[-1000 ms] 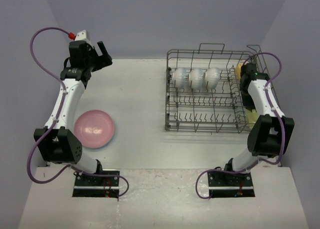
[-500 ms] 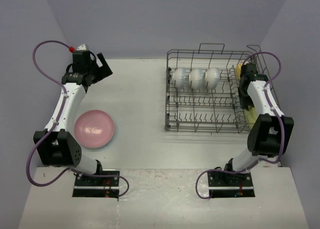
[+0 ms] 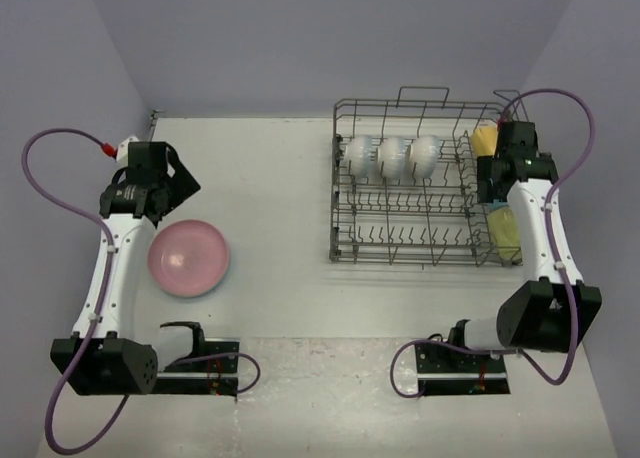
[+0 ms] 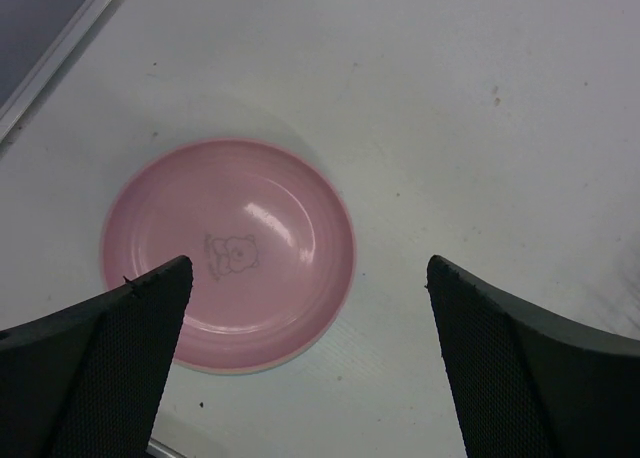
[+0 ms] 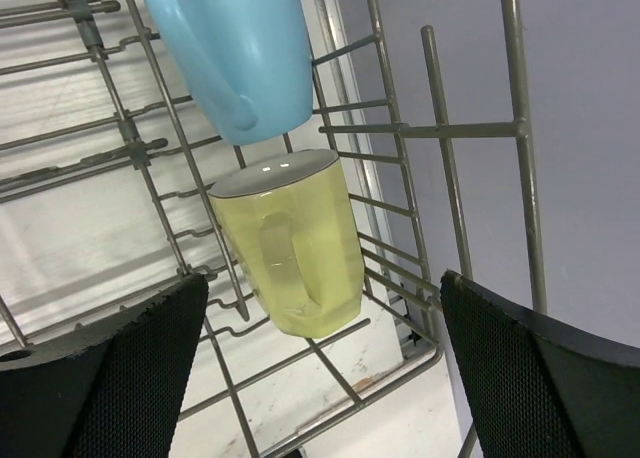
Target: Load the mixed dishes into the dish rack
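Table: plain white tabletop [image 3: 280, 178] boxed in by pale lilac walls, nothing fancy.
Left arm, what changed: a second ago it was parked up at the far back corner. Now it has swung back and the left gripper [image 4: 308, 270] hangs just behind the round pink plate [image 4: 228, 253], fingers spread wide and not touching it.
Pink plate: flat and face up on the table's left side, well apart from the big grey wire dish rack [image 3: 345, 248]. Hasn't budged.
Right arm, what changed: it was dipped into the rack's right end and is now lifted clear. The right gripper [image 5: 322, 278] is spread wide with nothing in it.
Mugs: light blue mug [image 5: 235, 48] and pale yellow-green mug [image 5: 295, 243] are in the rack's right end, one right next to the other.
Bowls: three small white bowls [image 3: 392, 155] lined up in the rack's back row.
Task meaning: my guess is that end of the rack is sorted and the pink plate is next up.
Writing: no brand or text anywhere. There's only a small grey line drawing [image 4: 232, 253] in the plate's middle, it looks like a cartoon bear.
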Robot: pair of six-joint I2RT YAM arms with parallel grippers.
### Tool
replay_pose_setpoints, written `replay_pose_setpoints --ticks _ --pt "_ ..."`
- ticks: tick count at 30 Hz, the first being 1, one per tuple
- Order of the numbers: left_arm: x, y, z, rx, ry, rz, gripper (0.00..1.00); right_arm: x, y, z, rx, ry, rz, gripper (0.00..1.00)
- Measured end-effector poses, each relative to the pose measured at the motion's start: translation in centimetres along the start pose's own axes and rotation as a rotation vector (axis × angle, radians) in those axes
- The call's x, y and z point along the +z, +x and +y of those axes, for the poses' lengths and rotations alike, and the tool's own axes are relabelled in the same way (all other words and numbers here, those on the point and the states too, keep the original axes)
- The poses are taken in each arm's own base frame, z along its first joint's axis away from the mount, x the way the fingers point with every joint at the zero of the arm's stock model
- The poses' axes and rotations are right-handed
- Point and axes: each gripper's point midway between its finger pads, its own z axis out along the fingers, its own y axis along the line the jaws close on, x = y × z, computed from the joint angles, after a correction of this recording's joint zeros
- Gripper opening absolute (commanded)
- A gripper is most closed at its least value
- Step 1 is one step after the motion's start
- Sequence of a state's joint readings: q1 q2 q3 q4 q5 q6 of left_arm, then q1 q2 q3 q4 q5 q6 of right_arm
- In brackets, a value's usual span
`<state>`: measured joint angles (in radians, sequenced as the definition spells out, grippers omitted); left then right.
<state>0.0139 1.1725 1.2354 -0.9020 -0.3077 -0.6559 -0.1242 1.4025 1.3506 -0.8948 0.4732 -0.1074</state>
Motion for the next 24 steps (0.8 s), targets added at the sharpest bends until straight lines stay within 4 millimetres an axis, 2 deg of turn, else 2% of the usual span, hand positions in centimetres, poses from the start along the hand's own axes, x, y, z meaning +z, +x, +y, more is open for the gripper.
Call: replay_pose_setpoints --ticks 5,8,12,15,18,24 --pt "-0.3 1.0 2.8 -0.026 -0.104 0.016 1.0 -0.8 -0.8 0.6 0.007 -0.03 -0.045 0.99" --pt "0.0 1.1 5.1 -0.06 -0.176 0.017 1.0 -2.0 -1.9 2.1 -0.006 -0.073 -0.112 0.99" --pt "1.3 1.6 10.9 -0.178 -0.341 0.034 1.0 -5.2 -4.0 5.3 -0.028 -0.176 -0.257 0.99" --pt "2.4 3.8 14.1 -0.247 -0.425 0.09 1.0 -7.4 -5.5 6.7 -0.001 -0.264 -0.362 0.99" --pt "3.4 6.0 14.8 -0.278 -0.441 0.137 1.0 -8.7 -6.1 6.6 0.041 -0.296 -0.43 0.99" --pt "6.1 10.6 14.3 -0.321 -0.379 0.219 1.0 -10.9 -7.0 6.3 0.083 -0.351 -0.524 0.99"
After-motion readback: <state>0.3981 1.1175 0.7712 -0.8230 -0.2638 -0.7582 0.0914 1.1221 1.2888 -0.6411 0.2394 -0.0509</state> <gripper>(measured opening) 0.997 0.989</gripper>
